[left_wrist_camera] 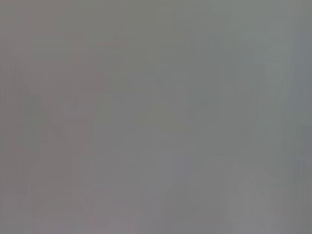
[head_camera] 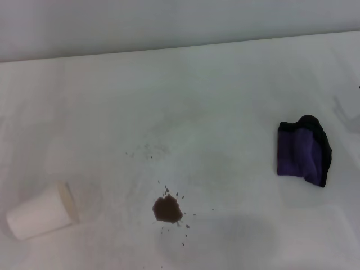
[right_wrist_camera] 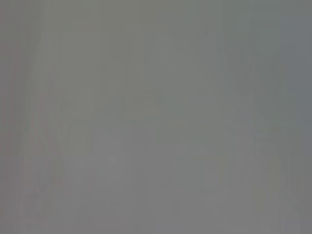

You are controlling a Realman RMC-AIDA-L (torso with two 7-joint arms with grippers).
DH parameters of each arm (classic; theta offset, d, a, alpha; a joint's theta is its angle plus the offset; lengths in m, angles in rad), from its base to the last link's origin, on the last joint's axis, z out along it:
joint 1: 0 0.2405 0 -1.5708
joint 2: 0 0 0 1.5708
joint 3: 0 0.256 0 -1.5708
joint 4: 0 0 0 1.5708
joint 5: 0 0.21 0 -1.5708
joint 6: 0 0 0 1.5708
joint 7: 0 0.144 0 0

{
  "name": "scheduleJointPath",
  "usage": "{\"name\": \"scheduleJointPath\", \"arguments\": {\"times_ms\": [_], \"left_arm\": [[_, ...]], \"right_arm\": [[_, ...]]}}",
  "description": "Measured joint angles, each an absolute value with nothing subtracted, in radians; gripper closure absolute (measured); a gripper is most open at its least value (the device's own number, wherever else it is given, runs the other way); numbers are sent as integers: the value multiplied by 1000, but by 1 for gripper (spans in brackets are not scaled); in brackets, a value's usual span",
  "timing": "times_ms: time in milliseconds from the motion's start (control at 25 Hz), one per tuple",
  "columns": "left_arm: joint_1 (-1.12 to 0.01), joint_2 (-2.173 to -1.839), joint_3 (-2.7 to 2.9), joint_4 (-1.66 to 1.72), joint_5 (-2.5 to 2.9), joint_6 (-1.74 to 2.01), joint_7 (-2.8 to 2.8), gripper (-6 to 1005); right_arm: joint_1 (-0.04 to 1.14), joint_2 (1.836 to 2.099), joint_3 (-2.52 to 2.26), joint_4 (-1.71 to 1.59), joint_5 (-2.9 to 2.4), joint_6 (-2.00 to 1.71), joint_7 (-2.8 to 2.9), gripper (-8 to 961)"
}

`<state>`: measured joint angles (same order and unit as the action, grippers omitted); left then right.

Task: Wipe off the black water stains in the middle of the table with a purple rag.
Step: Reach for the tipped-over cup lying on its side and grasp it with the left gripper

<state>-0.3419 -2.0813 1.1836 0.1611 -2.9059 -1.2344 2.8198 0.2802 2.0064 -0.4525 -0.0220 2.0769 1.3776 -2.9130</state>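
The robot's body lies outside what the head view takes in, and both wrist views give only a flat grey blur, so its colours, shapes, cables, screws and markings cannot be told.

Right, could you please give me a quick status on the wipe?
No grippers in view. Purple rag untouched at table right. Brown stains unwiped. Paper cup tipped over left of stain.

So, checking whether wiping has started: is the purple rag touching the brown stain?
Apart. The head view shows the rag lying to the right with bare table between it and the stain.
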Motion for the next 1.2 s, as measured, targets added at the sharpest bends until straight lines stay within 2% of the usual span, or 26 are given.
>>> {"name": "scheduleJointPath", "arguments": {"times_ms": [400,720,840,920,1200], "left_arm": [[-345,-2077,1188,162,-2886,-1266,2775,122],[-349,-2038,1189,266,-2667,-1104,2588,122],[-339,-2016,1187,365,-2512,-1040,2460,122],[-335,-1989,1184,442,-2382,-1017,2337,122],[-333,-1866,1179,725,-1910,-1019,1812,121]], "right_arm": [[285,2008,-453,-10,2077,1371,-2913,89],[289,2008,-453,-9,2077,1358,-2913,89],[290,2008,-453,-9,2077,1354,-2913,89],[291,2008,-453,-8,2077,1350,-2913,89],[298,2009,-453,-2,2071,1331,-2913,88]]}}
